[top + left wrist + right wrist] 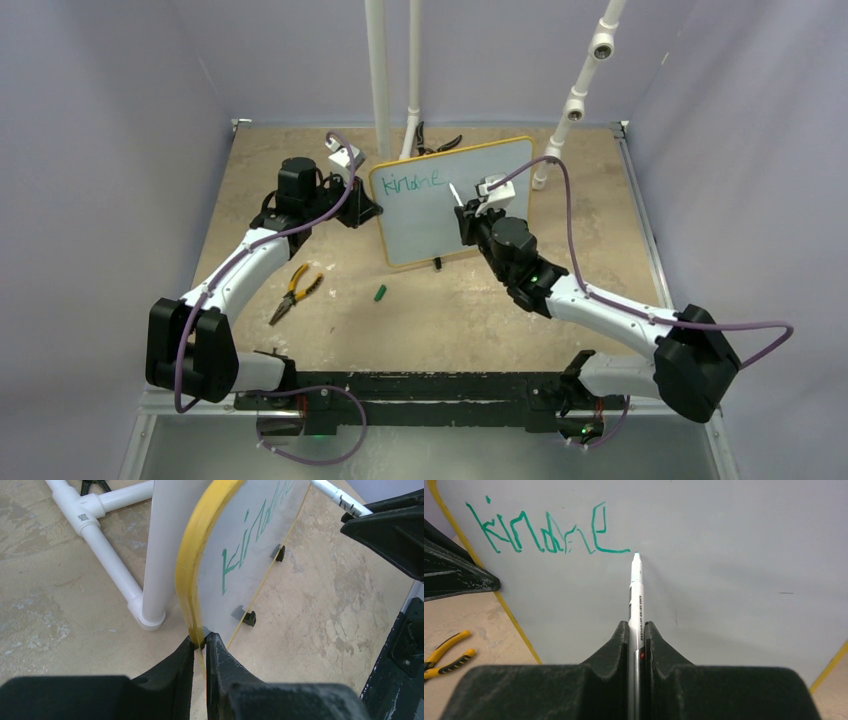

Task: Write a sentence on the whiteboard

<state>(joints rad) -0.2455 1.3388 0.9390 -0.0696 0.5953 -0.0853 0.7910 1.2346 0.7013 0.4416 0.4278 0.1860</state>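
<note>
The whiteboard [455,205], white with a yellow frame, stands tilted at the table's middle back. Teal lettering "kindne" [544,530] runs along its top left, the sentence [412,184] as it stands now. My right gripper [637,626] is shut on a white marker pen [636,587]. The pen's teal tip is just off the board just right of the last letter. My left gripper [200,641] is shut on the whiteboard's yellow left edge [192,565], holding the board upright.
Yellow-handled pliers [293,290] lie on the table left of the board. A small green cap [380,293] lies in front of it. White PVC pipes [378,80] rise behind the board, and black pliers [438,144] lie at the back.
</note>
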